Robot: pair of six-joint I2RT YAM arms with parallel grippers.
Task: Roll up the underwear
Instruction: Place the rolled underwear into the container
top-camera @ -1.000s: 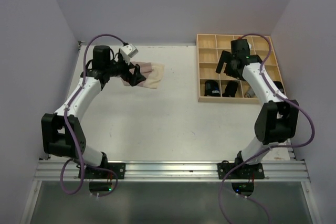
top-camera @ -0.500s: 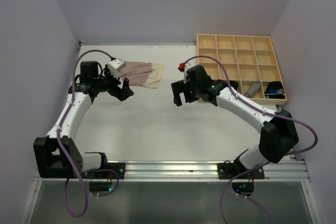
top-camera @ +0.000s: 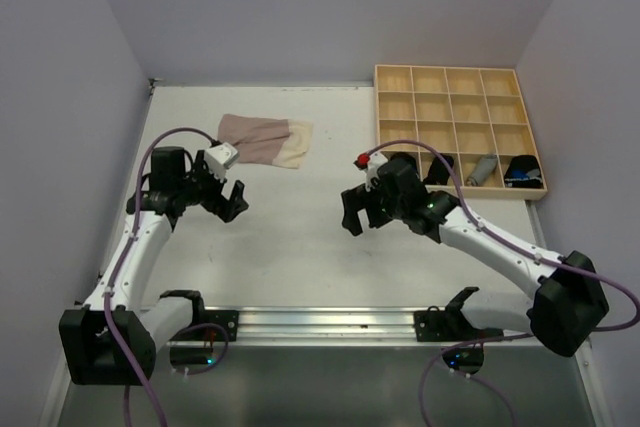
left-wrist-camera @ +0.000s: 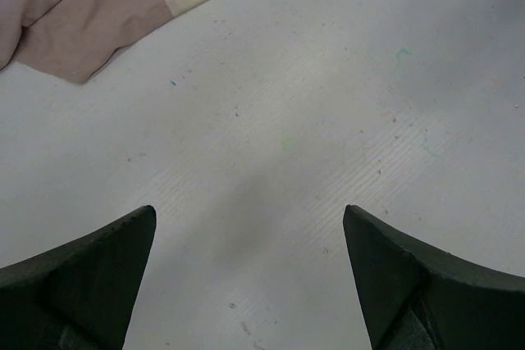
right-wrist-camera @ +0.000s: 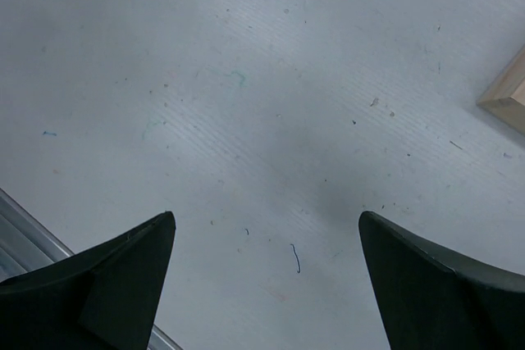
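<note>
Now the left hand (top-camera: 232, 204) hangs with its fingers wide apart and empty over the bare table (top-camera: 290, 257). Just beyond it, the pale beige-pink underwear (top-camera: 265, 139) lies flat at the far left. The right hand (top-camera: 360, 219), also spread and empty, hovers mid-table, left of the wooden tray (top-camera: 446, 69). The tray's near row holds a grey roll (top-camera: 482, 169) and a black roll (top-camera: 521, 169).

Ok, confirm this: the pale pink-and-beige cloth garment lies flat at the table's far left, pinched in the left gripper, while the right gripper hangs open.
Not pinched: the left gripper is open and empty, clear of the pale pink-and-beige cloth garment, as the top external view shows. The rest is right.
</note>
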